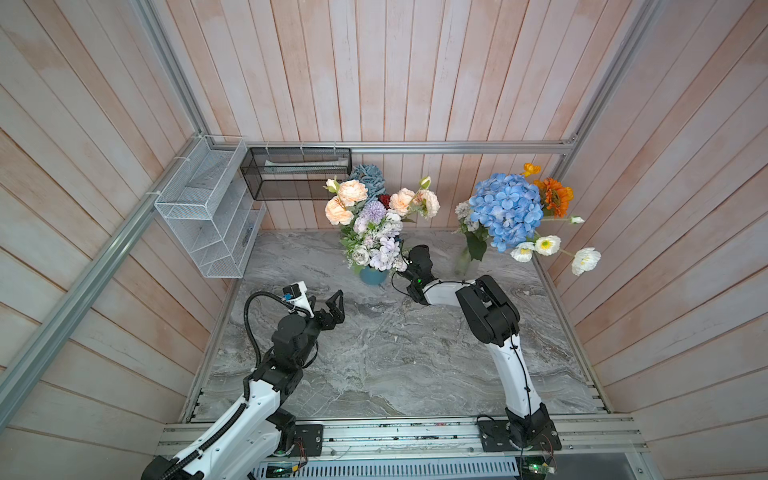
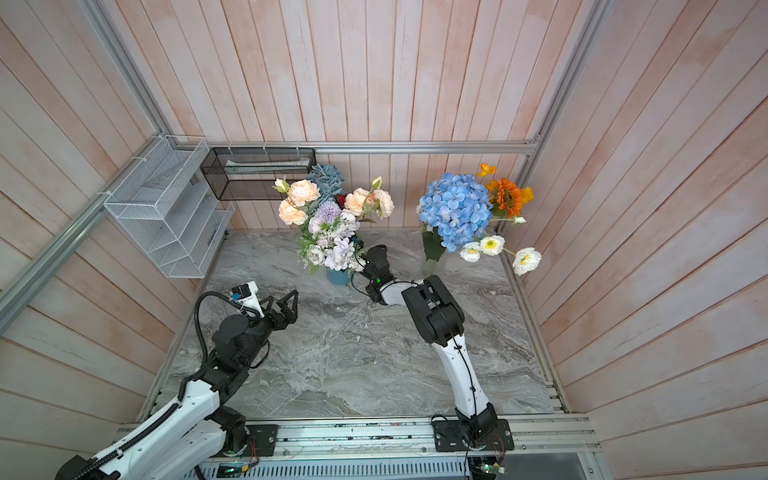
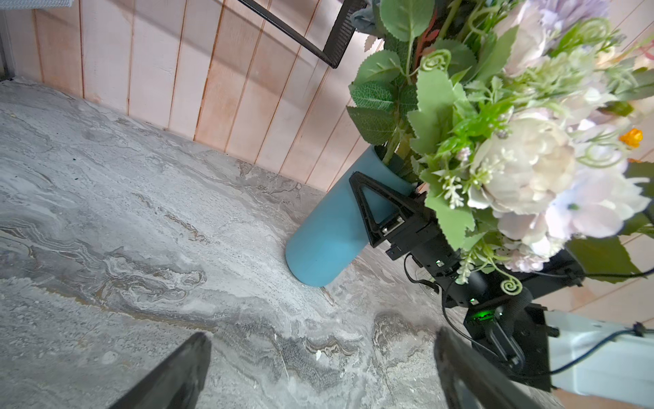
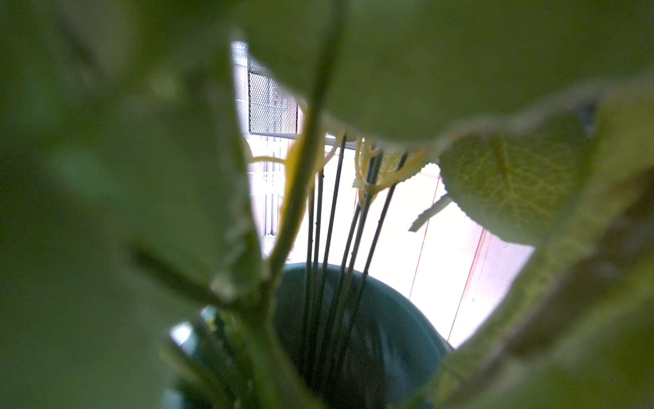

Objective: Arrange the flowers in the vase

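Overhead pair; wrists (both, seemingly) facing vase (image 3: 318, 230)

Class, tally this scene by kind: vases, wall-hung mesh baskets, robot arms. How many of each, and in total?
Vases: 2, blue vase, glass vase
Mesh baskets: 2, white basket, black basket
Robot arms: 2, left arm, right arm
Total: 6

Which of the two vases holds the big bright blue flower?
The clear glass vase, on the right; the solid blue vase holds peach, lilac and white blooms.
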